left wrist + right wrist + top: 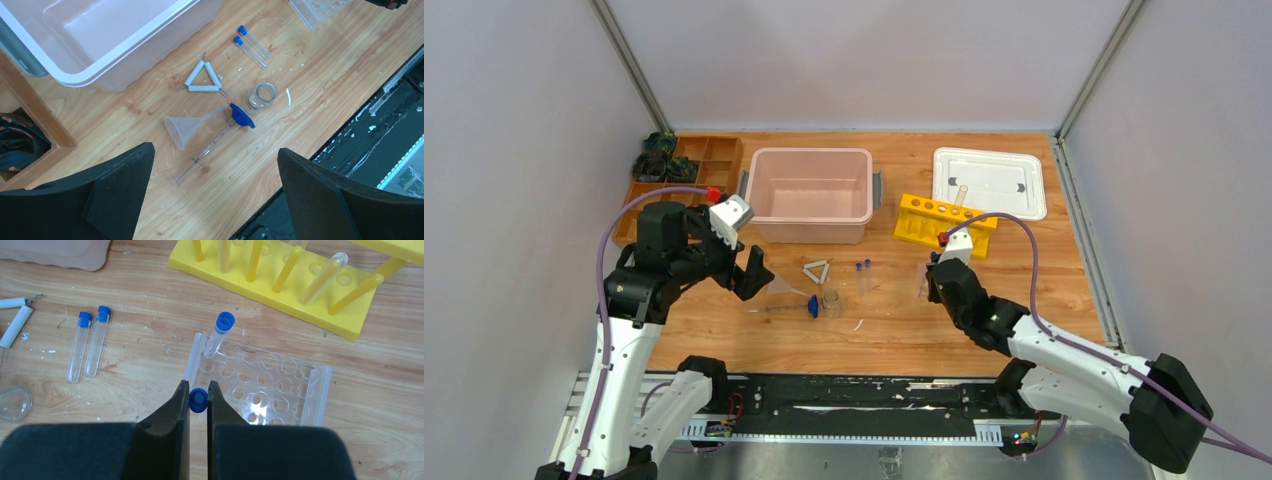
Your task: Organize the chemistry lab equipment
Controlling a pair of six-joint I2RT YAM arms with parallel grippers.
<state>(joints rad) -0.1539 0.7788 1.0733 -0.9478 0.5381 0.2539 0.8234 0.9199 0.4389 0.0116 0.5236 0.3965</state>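
Vial (198, 401) was clamped at its blue cap in the right gripper (198, 388), at the 7 o'clock corner of the tray (324, 385) in the wrist view. I couldn't tell whether its tip was already in a hole or above the rim.

Risks as I judged them:
- The tray is clear and looked light. An off-centre descent could catch the rim and shove or tip it.
- The standing vial (218, 337) leaned in the 11 o'clock corner hole, near the fingers. A sideways correction could knock it out.
- The grip was on the cap only, so the body could swing and miss the hole.
- The rack (280, 295) sat just beyond the tray at 12 o'clock, so an overshoot that way would hit it.

Left gripper (215, 152) hung spread wide with nothing in it, over the funnel (182, 129) and long tube (210, 147). The beaker (263, 95) was at their 2 o'clock and the triangle (202, 82) at 12. Two loose vials (90, 345) lay flat at 9 o'clock of the tray.

Surface was a wooden table (1044, 290), scuffed and flecked with white bits. A pink bin (810, 193) stood at 12 o'clock on it, a white lid (989, 180) at 1 and a wooden tray (714, 155) at 10. Plain grey walls (854, 60) closed three sides.
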